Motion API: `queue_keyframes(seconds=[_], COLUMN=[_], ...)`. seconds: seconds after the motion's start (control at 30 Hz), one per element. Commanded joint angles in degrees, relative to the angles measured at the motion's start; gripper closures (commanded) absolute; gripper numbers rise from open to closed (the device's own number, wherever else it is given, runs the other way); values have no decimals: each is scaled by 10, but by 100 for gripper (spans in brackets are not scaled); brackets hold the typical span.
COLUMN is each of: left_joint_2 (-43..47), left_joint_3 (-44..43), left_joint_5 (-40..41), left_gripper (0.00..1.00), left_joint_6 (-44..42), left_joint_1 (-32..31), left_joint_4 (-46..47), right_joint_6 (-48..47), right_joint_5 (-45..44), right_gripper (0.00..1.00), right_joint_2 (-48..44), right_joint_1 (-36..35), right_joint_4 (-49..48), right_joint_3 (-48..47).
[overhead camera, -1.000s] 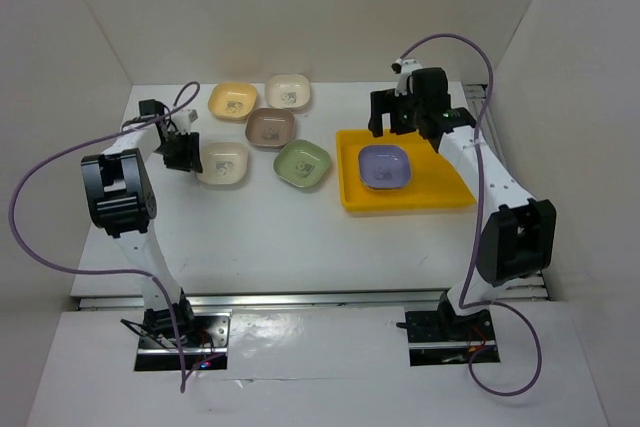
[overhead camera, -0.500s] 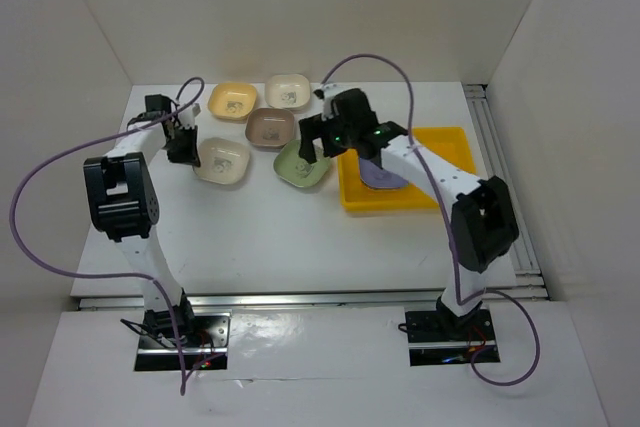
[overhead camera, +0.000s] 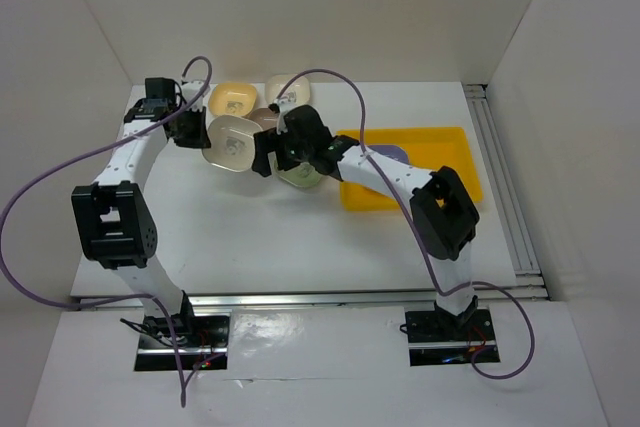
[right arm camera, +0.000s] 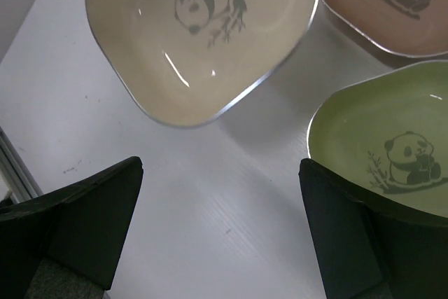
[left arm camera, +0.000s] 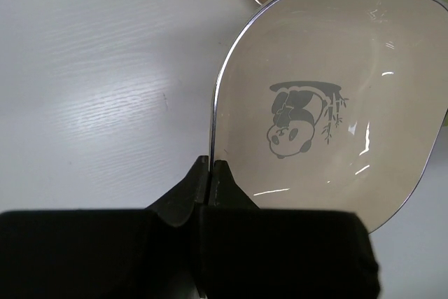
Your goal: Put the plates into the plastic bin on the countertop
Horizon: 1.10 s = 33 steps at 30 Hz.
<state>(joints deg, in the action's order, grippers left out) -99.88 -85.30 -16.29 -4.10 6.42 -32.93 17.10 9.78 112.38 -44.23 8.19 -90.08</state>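
Since the left gripper (left arm camera: 210, 166) pinches only the rim of the cream plate (left arm camera: 329, 103), lifted and tilted above the countertop (left arm camera: 91, 68), carry it slowly to the plastic bin (overhead camera: 455, 152). The right gripper (right arm camera: 220, 225) gapes wide and empty beside the green plate (right arm camera: 392, 145), so avoid an arm clash.

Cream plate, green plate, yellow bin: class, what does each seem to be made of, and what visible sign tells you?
Cream plate: probably glossy melamine or plastic, perhaps glazed ceramic; sharp glints, thin rim, printed panda.
Green plate: same glossy finish, even colour, printed panda.
Yellow bin: likely plastic; uniform bright colour, thin low walls.
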Motion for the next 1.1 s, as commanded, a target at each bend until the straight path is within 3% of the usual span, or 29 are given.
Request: queue_keyframes(seconds=[0.0, 0.23, 0.37, 0.4, 0.47, 0.53, 0.57, 0.7, 0.73, 0.77, 0.83, 1.07], left_joint_2=[27, 51, 63, 63, 69, 69, 74, 74, 79, 79, 73, -4], left_joint_3=[14, 7, 1, 1, 1, 1, 1, -14, -21, -38, -57, -144], left_joint_5=[-24, -81, -102, -102, -102, -102, -107, -125, -125, -125, -125, -103], left_gripper=[100, 100, 100, 100, 100, 100, 93, 47, 18, 7, 0, 0], left_joint_6=[12, 43, 62, 67, 67, 67, 67, 61, 61, 61, 61, 66], left_joint_1=[-6, -23, -35, -43, -51, -59, -64, -76, -83, -83, -89, -89], left_joint_4=[0, -6, -11, -11, -11, -11, -11, -16, -16, -16, -16, -11], right_joint_6=[29, 50, 50, 50, 50, 50, 50, 50, 50, 50, 43, -53], right_joint_5=[2, -50, -77, -83, -83, -91, -109, -131, -138, -146, -151, -125], right_gripper=[0, 1, 15, 21, 44, 75, 88, 100, 100, 100, 100, 100], right_joint_2=[17, 48, 67, 67, 61, 51, 41, 5, -7, -21, -63, -167], right_joint_1=[4, 4, -2, -2, -2, -2, -2, 3, 3, 11, 36, 164], right_joint_4=[-60, -86, -74, -74, -74, -74, -74, -48, -48, -41, -26, 114], right_joint_3=[-35, -35, -41, -41, -41, -41, -36, -28, -20, -1, 15, 59])
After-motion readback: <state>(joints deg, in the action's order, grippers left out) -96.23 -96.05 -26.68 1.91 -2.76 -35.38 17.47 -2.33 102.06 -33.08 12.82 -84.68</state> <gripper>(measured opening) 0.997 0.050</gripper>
